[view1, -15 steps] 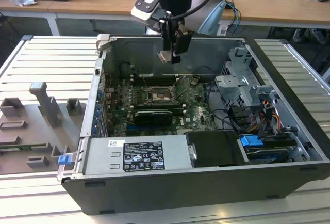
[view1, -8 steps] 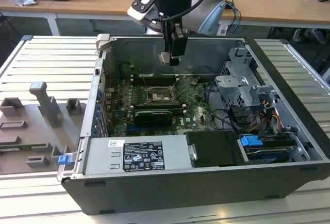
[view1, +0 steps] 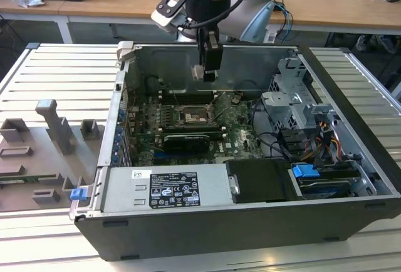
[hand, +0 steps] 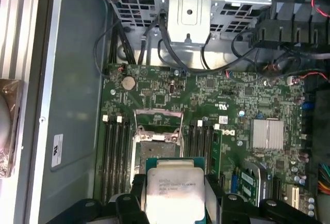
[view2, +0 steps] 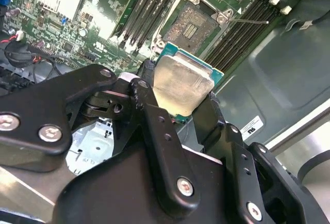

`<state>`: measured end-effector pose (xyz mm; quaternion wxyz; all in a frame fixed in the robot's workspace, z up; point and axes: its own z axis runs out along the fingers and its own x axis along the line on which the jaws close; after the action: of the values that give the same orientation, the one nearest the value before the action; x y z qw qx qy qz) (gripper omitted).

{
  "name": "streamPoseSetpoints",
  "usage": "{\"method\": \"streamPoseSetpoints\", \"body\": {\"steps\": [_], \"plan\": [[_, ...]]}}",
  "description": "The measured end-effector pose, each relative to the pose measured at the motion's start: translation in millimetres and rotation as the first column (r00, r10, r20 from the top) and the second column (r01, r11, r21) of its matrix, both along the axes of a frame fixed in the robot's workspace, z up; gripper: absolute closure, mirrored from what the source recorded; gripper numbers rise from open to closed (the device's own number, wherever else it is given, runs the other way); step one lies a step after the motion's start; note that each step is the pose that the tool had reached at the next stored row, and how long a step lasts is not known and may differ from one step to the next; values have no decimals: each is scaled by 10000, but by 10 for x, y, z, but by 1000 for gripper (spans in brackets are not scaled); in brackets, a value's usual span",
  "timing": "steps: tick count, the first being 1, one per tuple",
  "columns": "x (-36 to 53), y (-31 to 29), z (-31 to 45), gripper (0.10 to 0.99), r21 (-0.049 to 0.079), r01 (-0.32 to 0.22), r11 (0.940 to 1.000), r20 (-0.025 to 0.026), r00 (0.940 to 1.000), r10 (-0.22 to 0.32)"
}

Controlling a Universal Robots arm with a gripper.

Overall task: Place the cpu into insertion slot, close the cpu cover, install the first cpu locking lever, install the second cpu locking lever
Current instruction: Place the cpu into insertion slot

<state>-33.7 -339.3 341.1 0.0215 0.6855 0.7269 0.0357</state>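
My gripper [view1: 204, 70] hangs inside the open computer case, above the green circuit board, shut on the cpu [view1: 198, 73]. In both wrist views the cpu [view2: 183, 82] [hand: 171, 185] is a pale silvery square on a green base, pinched at two opposite edges by the black fingers [view2: 147, 92]. The insertion slot [view1: 190, 116] [view2: 193, 22] [hand: 156, 149] lies below it, uncovered, its dark contact field showing inside a silvery rim. The cpu cover [hand: 158, 112] looks swung up at one edge of the slot. A thin metal lever [view2: 251, 21] sticks out beside the slot.
Long memory slots [view2: 144, 12] flank the socket on both sides. A black card [view1: 185, 141] lies in front of it in the exterior view. The power supply [view1: 166, 190], drive cage [view1: 294, 96] and cables [view1: 269, 140] crowd the case. Grey fixtures [view1: 56, 128] sit outside on the exterior view's left.
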Motion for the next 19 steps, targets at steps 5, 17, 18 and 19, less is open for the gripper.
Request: {"method": "streamPoseSetpoints", "body": {"steps": [5,17,18,19], "plan": [[-40,0,-31,545,-1,40,10000,-1,10000,-40],[-40,0,-109,545,-52,144,9999,87,9999,-144],[-40,0,-123,545,-53,313,9995,88,9995,-312],[-40,0,-140,545,-53,535,9986,89,9985,-535]]}}
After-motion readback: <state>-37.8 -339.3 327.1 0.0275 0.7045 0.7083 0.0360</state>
